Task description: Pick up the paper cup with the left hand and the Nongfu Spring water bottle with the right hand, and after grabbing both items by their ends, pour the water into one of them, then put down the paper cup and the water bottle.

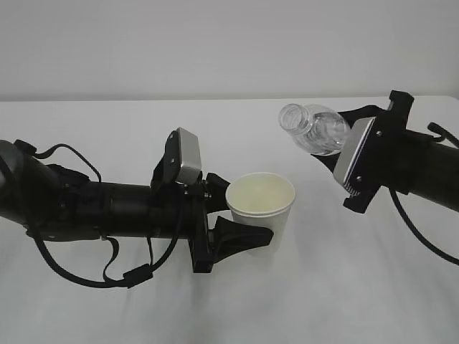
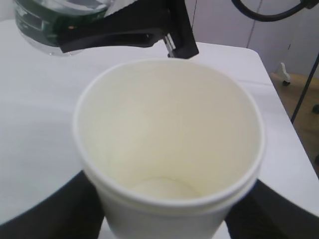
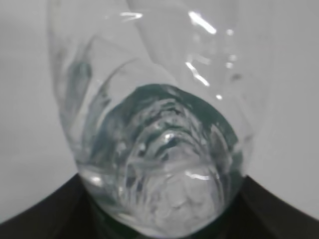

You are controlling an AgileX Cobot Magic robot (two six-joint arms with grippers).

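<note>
My left tool [image 1: 240,229] grips the paper cup [image 1: 259,203] upright; my right tool [image 1: 343,147] clamps the Nongfu Spring water bottle [image 1: 313,129], neck tilted cupward (mouth up-right of the rim).

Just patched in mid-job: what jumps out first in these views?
The white cup at centre, upright in the left hand, its cream inside open to the camera. Up and to its right, the right hand holds the clear bottle tilted, capless mouth aimed toward the cup but off to one side of it, with no stream visible. The left wrist view shows the cup's bottom looking dry.
</note>
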